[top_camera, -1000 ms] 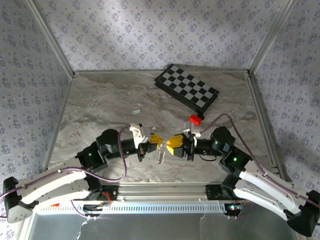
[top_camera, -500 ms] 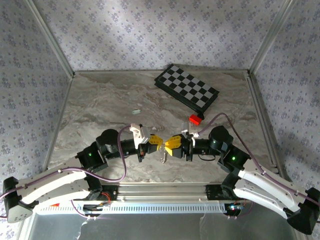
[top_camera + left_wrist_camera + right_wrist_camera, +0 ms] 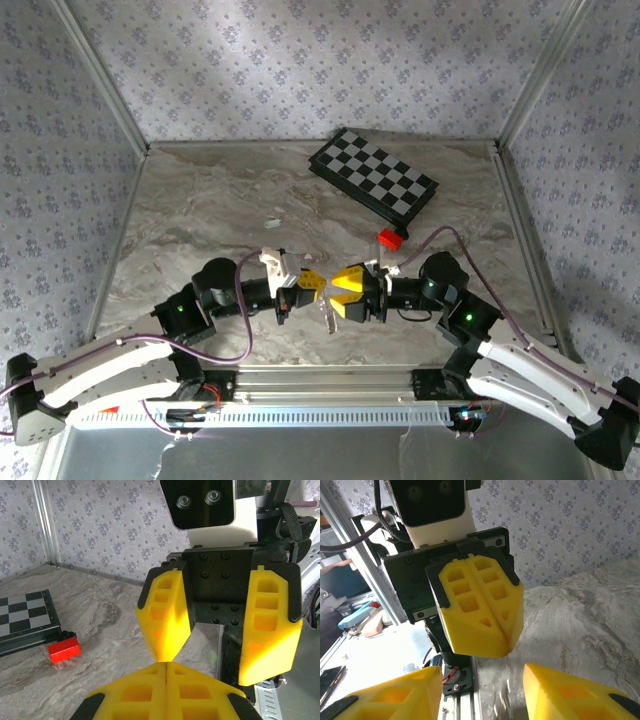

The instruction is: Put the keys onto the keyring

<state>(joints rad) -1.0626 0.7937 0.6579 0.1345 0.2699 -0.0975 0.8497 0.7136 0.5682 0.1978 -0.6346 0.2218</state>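
Observation:
My left gripper (image 3: 314,284) and right gripper (image 3: 343,292) meet tip to tip near the table's front middle. The left fingers (image 3: 165,680) are pressed together, and I cannot tell whether anything thin is pinched between them. The right gripper (image 3: 212,666) faces them with its jaws spread and nothing between them. A small silver metal piece (image 3: 325,316), a key or part of the keyring, shows just below the two tips. In the right wrist view it is a blurred silver streak (image 3: 504,700) over the table. A pale mint-green key (image 3: 271,224) lies apart, to the back left.
A small red block (image 3: 389,239) sits behind the right gripper, and a folded chessboard (image 3: 372,186) lies at the back right. Patterned walls and metal posts enclose the marble table (image 3: 200,210), with a metal rail along its near edge.
My right gripper's jaws have opened from nearly closed. The left gripper stayed shut and almost still. The silver piece stays below the tips.

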